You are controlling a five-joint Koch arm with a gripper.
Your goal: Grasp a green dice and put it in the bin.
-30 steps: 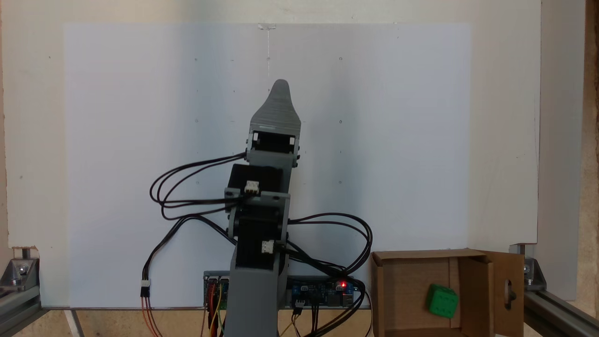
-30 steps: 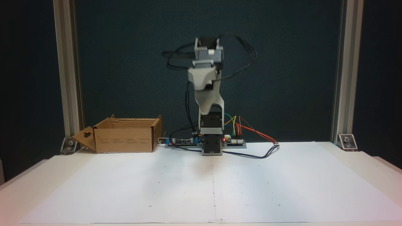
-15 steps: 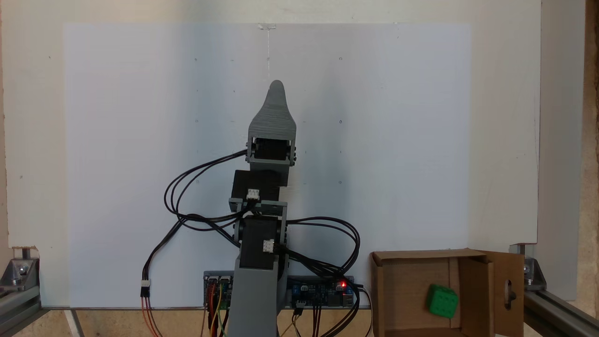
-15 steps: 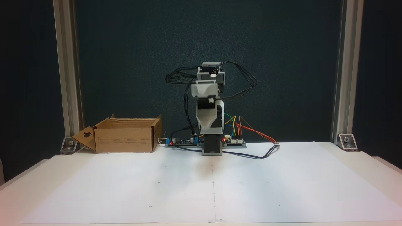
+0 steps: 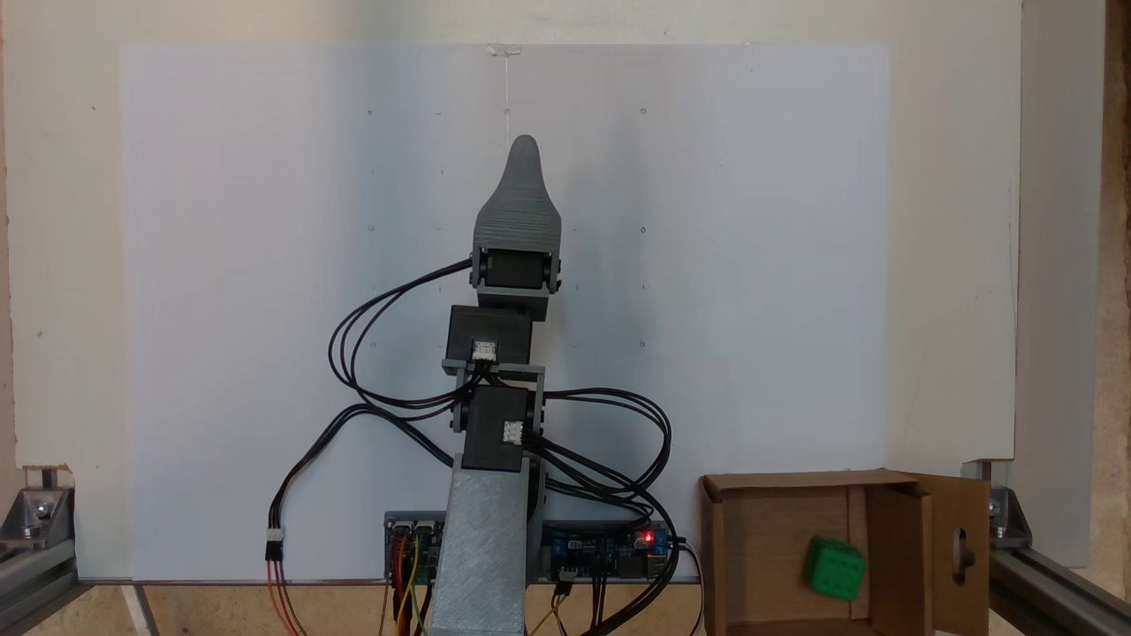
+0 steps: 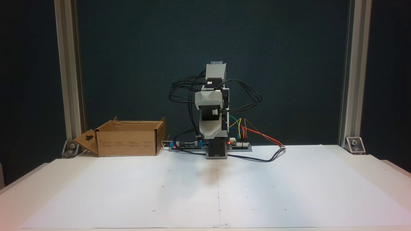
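The green dice [image 5: 834, 569] lies on the floor of the bin [image 5: 717, 530], a brown cardboard box at the lower right of the fixed view from above. In the fixed view from the front, the bin [image 6: 126, 142] stands at the back left and its walls hide the dice. My gripper [image 5: 524, 146] points out over the middle of the white sheet, far from the bin and holding nothing that shows. From the front, the gripper [image 6: 210, 136] hangs folded low over the arm's base. Only one jaw shows, so its opening is unclear.
A white paper sheet [image 6: 218, 189] covers the table in front of the arm. Circuit boards with coloured wires [image 6: 239, 144] sit beside the arm's base. Black cables [image 5: 371, 353] loop around the arm. Aluminium posts [image 6: 65, 73] stand at both back corners.
The arm has folded down and now sits lower over its base. The gripper tip has shifted slightly farther out over the sheet. The dice has stayed put in the bin.
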